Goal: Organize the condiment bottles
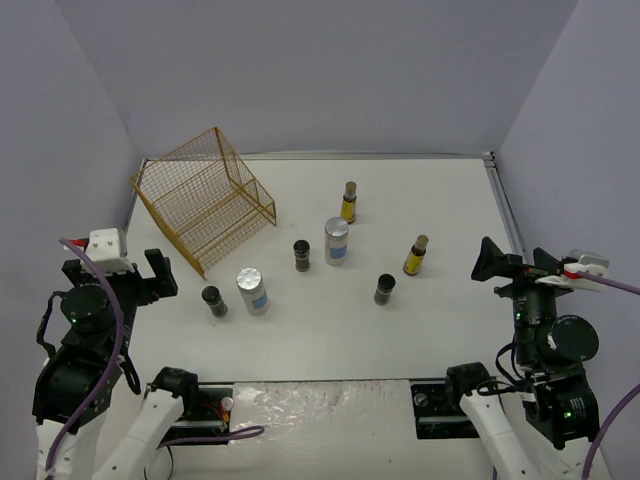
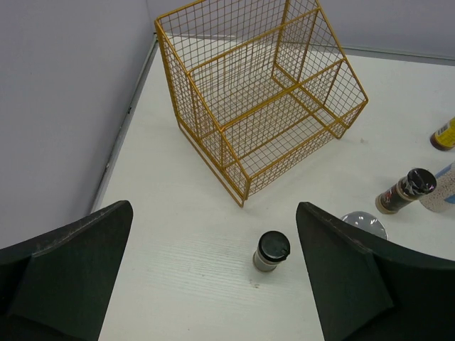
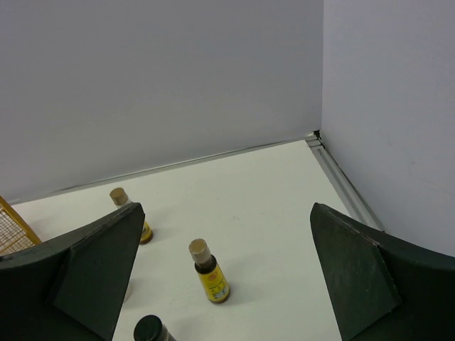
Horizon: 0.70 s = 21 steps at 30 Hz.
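Status: sorting not yet begun. All seven bottles stand upright on the tabletop (image 1: 320,340); none is in the wire rack (image 1: 205,200), which sits far left, skewed to the tabletop edges. Positions from the rack: nearest dark jar (image 2: 271,251) just off its near corner, with the first white cylinder (image 1: 253,291) just right of that jar. Second dark jar (image 1: 302,256) and second white cylinder (image 1: 337,241) are further right of the rack, close together. Far yellow bottle (image 1: 348,202) is out beyond the rack's right end. Third dark jar (image 1: 384,289) and near yellow bottle (image 1: 416,255) are well apart from the rack, on the right arm's side. Left end effector (image 2: 213,209) is spread wide and holds nothing; it hovers on the near side of the rack, nearest dark jar in its sights. Right end effector (image 3: 226,209) is likewise spread and empty, far from the rack, near yellow bottle ahead of it. Judgement: step in hand is the first pick. Next move probably calls for the left arm to descend over the nearest dark jar, centre on it, grip the body below the cap and carry it to a rack shelf. The cylinder beside it leaves little room for the fingers.
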Available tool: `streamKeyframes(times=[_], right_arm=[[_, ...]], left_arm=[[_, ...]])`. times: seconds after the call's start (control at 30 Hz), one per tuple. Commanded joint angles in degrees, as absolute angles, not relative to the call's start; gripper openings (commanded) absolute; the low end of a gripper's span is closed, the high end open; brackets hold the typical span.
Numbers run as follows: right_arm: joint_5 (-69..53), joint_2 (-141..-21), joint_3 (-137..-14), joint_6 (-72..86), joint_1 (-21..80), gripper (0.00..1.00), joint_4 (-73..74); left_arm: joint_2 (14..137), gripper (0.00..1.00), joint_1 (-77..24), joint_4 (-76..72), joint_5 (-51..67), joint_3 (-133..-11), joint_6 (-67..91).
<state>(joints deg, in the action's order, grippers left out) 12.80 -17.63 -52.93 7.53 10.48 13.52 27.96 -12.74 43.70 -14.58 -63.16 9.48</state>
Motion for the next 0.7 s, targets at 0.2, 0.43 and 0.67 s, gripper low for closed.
streamKeyframes(times=[0.2, 0.43, 0.67], right_arm=[[13.5, -20.9, -52.5, 11.0, 10.5, 1.00, 9.3], [12.1, -21.6, -51.2, 11.2, 10.5, 1.00, 9.9], [10.8, -20.9, -50.2, 11.7, 10.5, 1.00, 10.7]], left_arm=[[38.3, 0.97, -12.9, 44.9, -0.8, -67.5, 10.6], [52.1, 0.97, -14.4, 49.2, 8.2, -72.6, 14.5], [62.3, 0.97, -22.4, 45.3, 1.0, -73.4, 23.3]])
